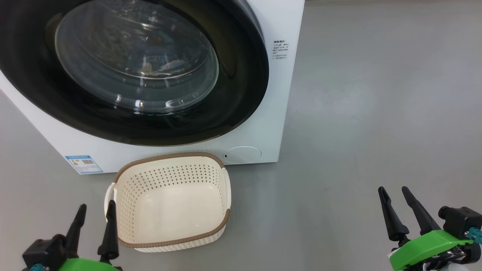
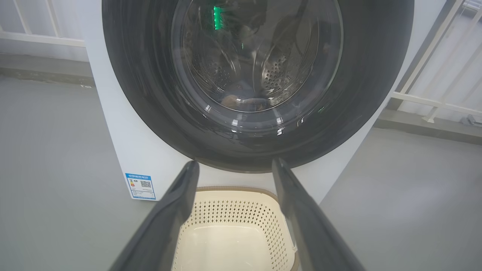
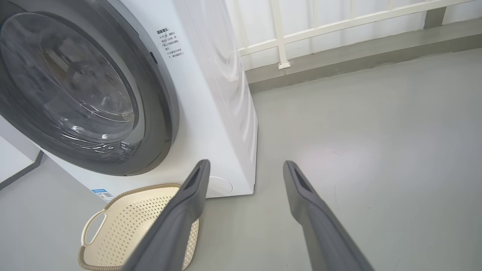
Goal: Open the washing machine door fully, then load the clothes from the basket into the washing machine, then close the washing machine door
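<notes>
The washing machine (image 1: 286,22) stands white and boxy on the floor, with the washing machine door (image 1: 233,94) lying flat against its front. Through the door's glass, a bit of pale blue and orange fabric, the clothes (image 1: 165,67), rests low in the drum. The basket (image 1: 171,156) sits on the floor just before the machine and holds nothing. My left gripper (image 1: 97,205) is open at the basket's near left corner. My right gripper (image 1: 393,189) is open over bare floor far to the right. The left wrist view looks over the basket (image 2: 233,190) at the door (image 2: 143,94).
A blue sticker (image 1: 83,163) and a round cap (image 1: 243,154) mark the machine's lower front. A white railing (image 3: 278,37) runs along the wall behind the machine. Grey floor (image 1: 376,113) spreads wide to the machine's right.
</notes>
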`<state>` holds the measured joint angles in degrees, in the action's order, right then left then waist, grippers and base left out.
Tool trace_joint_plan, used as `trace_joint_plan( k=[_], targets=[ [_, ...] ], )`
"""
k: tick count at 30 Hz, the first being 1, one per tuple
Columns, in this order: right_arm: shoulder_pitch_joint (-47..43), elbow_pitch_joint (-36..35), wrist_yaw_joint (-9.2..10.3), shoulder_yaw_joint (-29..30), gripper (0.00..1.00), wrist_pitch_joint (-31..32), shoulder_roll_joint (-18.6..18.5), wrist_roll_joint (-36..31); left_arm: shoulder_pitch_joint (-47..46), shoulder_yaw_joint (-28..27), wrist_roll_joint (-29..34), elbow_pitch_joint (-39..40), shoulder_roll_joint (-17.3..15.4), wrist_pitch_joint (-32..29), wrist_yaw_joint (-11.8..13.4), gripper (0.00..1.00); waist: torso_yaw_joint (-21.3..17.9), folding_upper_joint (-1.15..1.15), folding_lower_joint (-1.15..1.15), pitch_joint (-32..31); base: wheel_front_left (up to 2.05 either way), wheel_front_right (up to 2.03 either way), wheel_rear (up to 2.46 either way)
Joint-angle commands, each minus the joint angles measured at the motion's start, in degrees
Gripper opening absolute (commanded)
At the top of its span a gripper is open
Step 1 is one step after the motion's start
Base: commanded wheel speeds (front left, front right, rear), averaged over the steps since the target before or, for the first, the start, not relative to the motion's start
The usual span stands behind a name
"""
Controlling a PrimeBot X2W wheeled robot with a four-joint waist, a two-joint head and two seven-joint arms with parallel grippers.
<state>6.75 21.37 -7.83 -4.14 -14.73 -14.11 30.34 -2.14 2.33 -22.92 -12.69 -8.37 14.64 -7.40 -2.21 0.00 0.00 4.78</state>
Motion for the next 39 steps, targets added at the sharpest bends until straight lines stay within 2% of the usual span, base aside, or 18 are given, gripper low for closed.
trace_joint_plan(
  k=[1, 17, 18, 25, 29, 33, 39],
  targets=[
    [-0.1, -1.34, 0.34, -0.86, 1.0, -0.27, -0.55, -0.72, -0.7, -2.24, 0.53, 1.65, -1.38, 0.36, -0.09, 1.0, 0.06, 0.0, 0.0, 0.12, 0.0, 0.0, 0.0],
    [-0.13, -1.36, 0.34, -1.44, 1.0, -0.27, -0.43, -0.65, -0.22, -3.49, 1.78, 1.49, -0.54, 0.36, -0.09, 1.0, -0.04, 0.0, 0.0, 0.02, 0.0, 0.0, 0.0],
    [0.0, -0.01, 0.0, -0.26, 0.0, 0.0, 0.23, 0.0, 0.14, -1.32, 1.04, 0.16, 0.32, 0.0, 0.0, 0.0, -0.05, 0.0, 0.0, 0.02, 0.0, 0.0, 0.0],
    [-0.34, 2.28, 0.0, -0.51, 0.0, 0.54, 1.96, 1.49, 0.69, -0.87, -0.7, -2.19, 1.97, -0.5, 0.01, 0.0, -0.03, 0.0, 0.01, -0.05, 0.0, 0.0, 0.0],
    [-0.44, 1.91, 0.01, -0.16, 0.0, 1.2, 2.24, 3.51, 0.62, -1.11, -2.96, -2.12, 2.09, -1.19, 0.01, 0.0, 0.06, 0.0, 0.13, -0.36, 0.0, 0.0, 0.0],
    [-0.43, 1.66, 0.02, 0.17, 0.0, 1.85, 2.52, 5.49, 0.44, -1.35, -5.2, -2.17, 2.19, -1.84, 0.0, 0.0, 0.13, 0.0, 0.01, -0.42, 0.0, 0.0, 0.0],
    [-0.37, 1.23, 0.04, 0.69, 0.0, 2.84, 2.95, 8.48, 0.12, -1.74, -8.57, -2.19, 2.35, -2.85, 0.0, 0.0, 0.24, 0.0, 0.0, -0.6, 0.0, 0.0, 0.0]
  ],
)
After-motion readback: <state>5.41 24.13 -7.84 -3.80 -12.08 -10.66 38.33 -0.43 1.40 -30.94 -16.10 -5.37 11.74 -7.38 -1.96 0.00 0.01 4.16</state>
